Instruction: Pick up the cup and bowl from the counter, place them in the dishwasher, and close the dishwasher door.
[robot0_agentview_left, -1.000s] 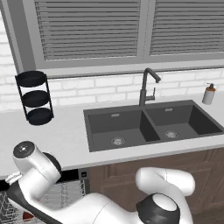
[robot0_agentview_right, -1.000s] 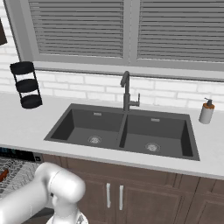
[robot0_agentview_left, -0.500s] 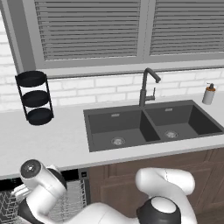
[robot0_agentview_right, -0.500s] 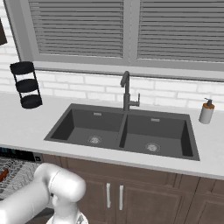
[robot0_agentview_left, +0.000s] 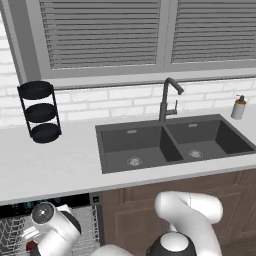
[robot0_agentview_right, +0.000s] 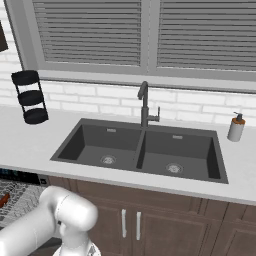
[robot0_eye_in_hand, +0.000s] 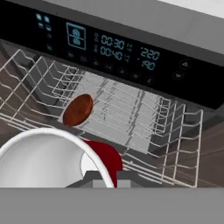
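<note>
1. Cup (robot0_eye_in_hand: 103, 159) first, since that's the hand view: the red cup fills the bottom, its white rim and inside right at the camera, down over the grey wire rack (robot0_eye_in_hand: 131, 113) of the dishwasher (robot0_eye_in_hand: 118, 46). Fingers are together, clamped on the cup. The brown bowl (robot0_eye_in_hand: 78, 110) sits tilted on edge in the rack, just beyond the cup. The black control strip with teal marks runs across the top.
2. Left base view: white arm reaches down low at the bottom left into the open dishwasher (robot0_agentview_left: 75, 220), under the pale table (robot0_agentview_left: 55, 167). Dark double sink (robot0_agentview_left: 170, 142) with a black tap (robot0_agentview_left: 167, 100), a three-tier stand (robot0_agentview_left: 40, 112) on the left, a soap bottle (robot0_agentview_left: 239, 107) far right.
3. Right base view: same table (robot0_agentview_right: 30, 145), sink (robot0_agentview_right: 142, 150) in the middle, stand (robot0_agentview_right: 31, 96) left, soap bottle (robot0_agentview_right: 235, 128) right. A bit of rack (robot0_agentview_right: 15, 197) shows at the lower left.
</note>
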